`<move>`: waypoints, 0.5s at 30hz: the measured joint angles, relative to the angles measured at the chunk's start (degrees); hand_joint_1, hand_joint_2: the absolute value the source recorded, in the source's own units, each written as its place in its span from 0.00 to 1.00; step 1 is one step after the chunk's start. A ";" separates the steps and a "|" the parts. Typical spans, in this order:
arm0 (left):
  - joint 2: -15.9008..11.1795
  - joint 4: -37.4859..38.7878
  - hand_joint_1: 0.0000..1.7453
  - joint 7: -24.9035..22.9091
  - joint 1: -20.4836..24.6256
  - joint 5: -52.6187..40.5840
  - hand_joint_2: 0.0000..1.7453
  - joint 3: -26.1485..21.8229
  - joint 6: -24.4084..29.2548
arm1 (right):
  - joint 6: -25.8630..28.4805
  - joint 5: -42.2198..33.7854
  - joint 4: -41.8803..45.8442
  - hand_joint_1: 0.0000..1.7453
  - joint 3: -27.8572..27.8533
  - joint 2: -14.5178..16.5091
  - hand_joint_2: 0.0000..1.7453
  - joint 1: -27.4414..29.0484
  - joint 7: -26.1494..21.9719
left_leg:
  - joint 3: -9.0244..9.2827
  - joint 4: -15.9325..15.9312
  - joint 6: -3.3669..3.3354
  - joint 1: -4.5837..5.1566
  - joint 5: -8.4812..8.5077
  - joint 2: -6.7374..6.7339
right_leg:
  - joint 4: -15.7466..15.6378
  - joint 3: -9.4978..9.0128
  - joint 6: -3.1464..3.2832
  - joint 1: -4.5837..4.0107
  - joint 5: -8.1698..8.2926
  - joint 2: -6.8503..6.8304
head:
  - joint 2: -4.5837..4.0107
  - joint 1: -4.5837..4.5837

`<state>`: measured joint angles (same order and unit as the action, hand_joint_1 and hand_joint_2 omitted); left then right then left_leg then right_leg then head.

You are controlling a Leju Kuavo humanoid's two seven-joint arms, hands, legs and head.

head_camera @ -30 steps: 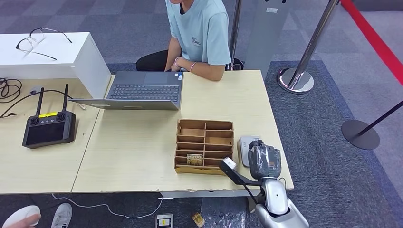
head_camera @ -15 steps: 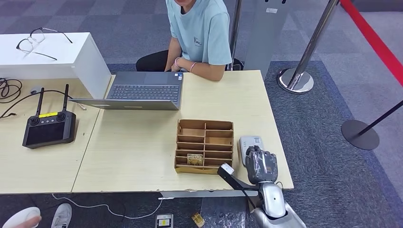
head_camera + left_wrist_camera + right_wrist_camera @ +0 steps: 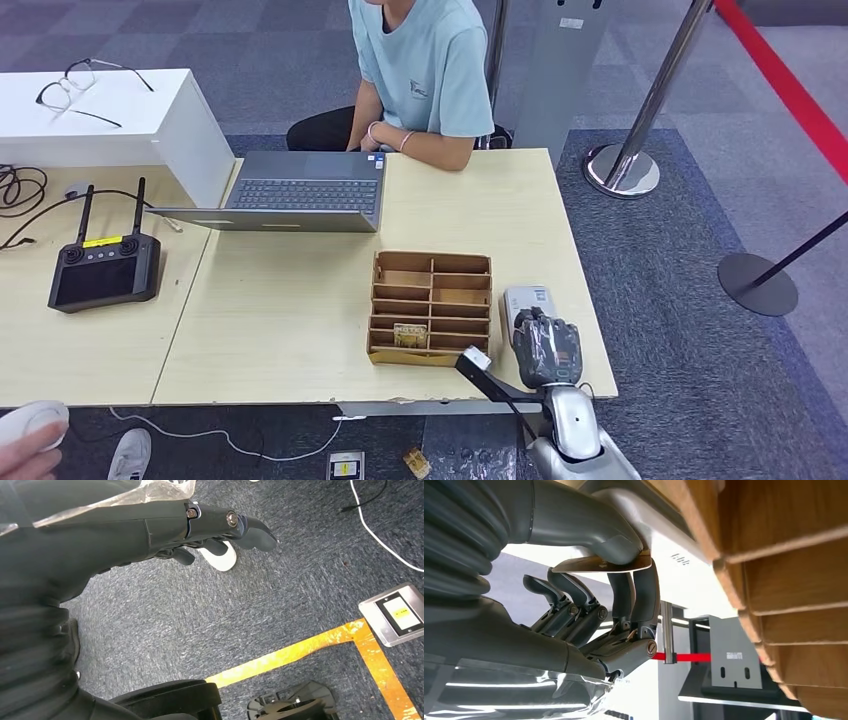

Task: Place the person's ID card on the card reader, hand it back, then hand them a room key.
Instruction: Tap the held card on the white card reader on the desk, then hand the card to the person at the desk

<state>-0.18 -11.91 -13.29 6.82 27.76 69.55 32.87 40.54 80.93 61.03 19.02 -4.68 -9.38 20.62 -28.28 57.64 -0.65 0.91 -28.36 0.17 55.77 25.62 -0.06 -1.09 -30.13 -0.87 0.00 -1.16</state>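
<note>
Light wood table (image 3: 300,300), brown box (image 3: 431,307) with little slots, grey laptop (image 3: 300,192), black remote (image 3: 103,270) with a yellow strip, white card reader (image 3: 527,300), person's light blue shirt (image 3: 425,65), red rope (image 3: 790,85), grey-blue carpet (image 3: 700,330)

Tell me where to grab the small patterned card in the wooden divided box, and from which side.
Pinch the exposed top edge of the small patterned card, coming down from above. It sits in a narrow front slot of the wooden divided box, whose partitions block its sides. The right hand is nearest but pinches a thin card.
</note>
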 joint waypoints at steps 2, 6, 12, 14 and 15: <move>0.00 0.00 0.00 0.01 0.00 -0.01 1.00 0.00 0.00 | 0.02 0.03 0.48 1.00 -0.63 0.07 1.00 0.01 -0.12 | 0.00 0.00 0.00 0.00 0.00 0.00 | 0.00 -0.01 0.00 0.00 0.00 0.00 | 0.00 0.00; 0.00 0.00 0.00 0.04 0.00 -0.04 1.00 0.00 0.00 | 0.02 0.26 1.55 1.00 -1.54 0.11 1.00 0.11 -0.24 | 0.00 0.01 0.00 0.01 0.00 0.00 | 0.00 -0.01 0.00 0.00 0.00 0.00 | 0.00 -0.01; -0.02 0.00 0.00 0.46 -0.03 -0.07 1.00 0.00 0.07 | 0.02 0.70 5.28 1.00 -3.62 0.00 1.00 0.08 -0.25 | 0.00 0.02 0.00 0.01 0.00 0.00 | 0.00 0.00 0.00 0.01 0.00 0.00 | -0.01 0.00; -0.02 0.00 0.00 0.63 -0.05 -0.07 1.00 0.00 0.07 | 0.02 0.63 6.73 1.00 -4.34 -0.19 1.00 0.01 -0.23 | -0.01 0.02 0.00 0.01 0.00 0.01 | 0.00 0.00 0.00 0.01 0.00 0.00 | -0.01 0.00; -0.02 0.00 0.00 0.69 -0.06 -0.07 1.00 0.00 0.07 | 0.02 0.56 7.52 1.00 -4.65 -0.34 1.00 -0.07 -0.17 | -0.01 0.02 0.00 0.01 0.00 0.01 | 0.00 0.00 0.00 0.01 0.01 0.00 | 0.00 0.00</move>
<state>-0.20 -11.91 -12.60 6.76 27.69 69.55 32.94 40.56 81.49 68.54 14.37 -5.02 -9.45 20.45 -28.30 57.65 -0.65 0.92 -28.36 0.18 55.77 25.62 -0.07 -1.08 -30.13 -0.87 0.00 -1.16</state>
